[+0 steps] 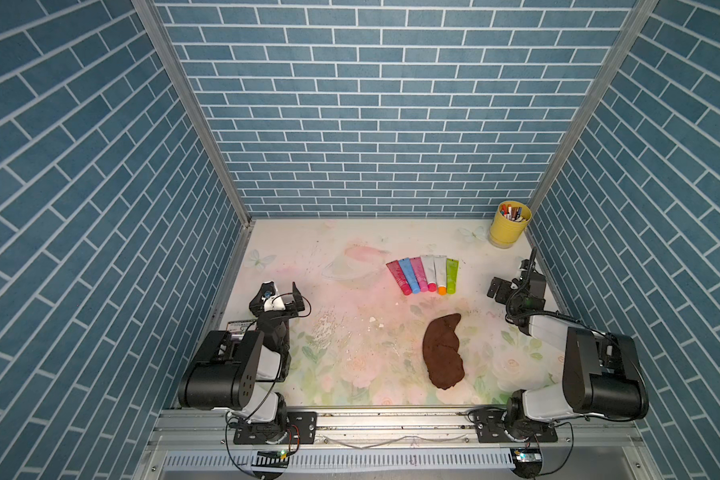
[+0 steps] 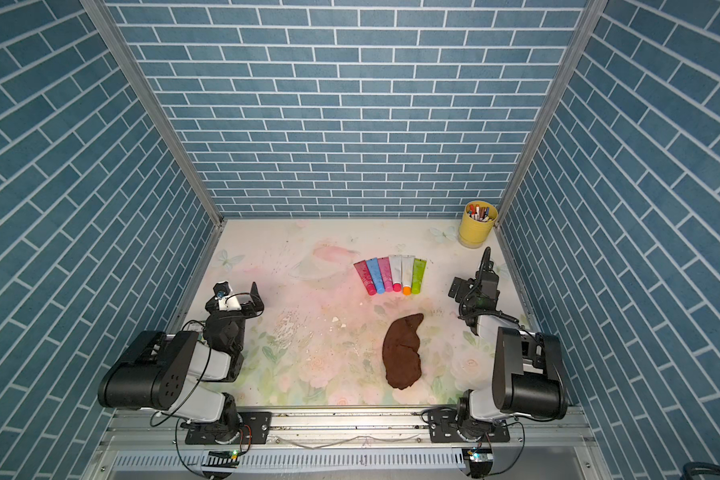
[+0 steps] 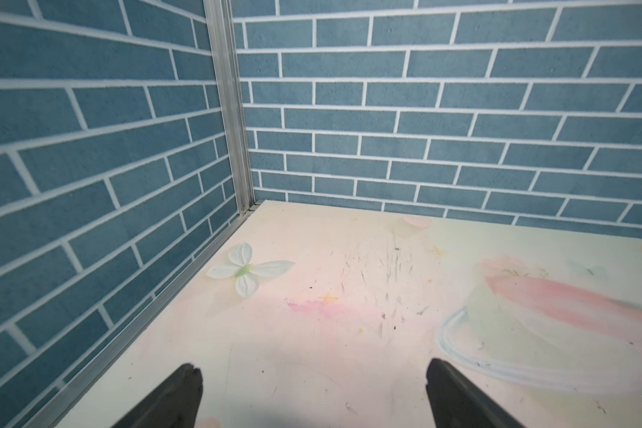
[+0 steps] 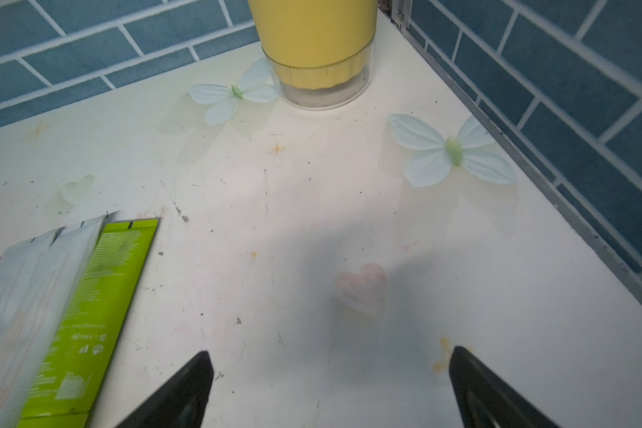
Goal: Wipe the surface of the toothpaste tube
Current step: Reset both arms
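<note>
Toothpaste tubes lie side by side right of centre, long axes near-to-far, caps nearest; the brown cloth lies nearer. The right gripper, spread wide and empty, sits just right of them, closer than the left gripper, equally spread and empty.

Both claws spread wide, nothing in them. My left claw sits by the desk's left edge, my right claw by the right edge. Six toothpaste tubes lie side by side between them, nearer the right claw, caps toward my bases. The brown cloth lies behind and inboard of the right claw, apart from it. A yellow cup of markers stands ahead of the right claw.
</note>
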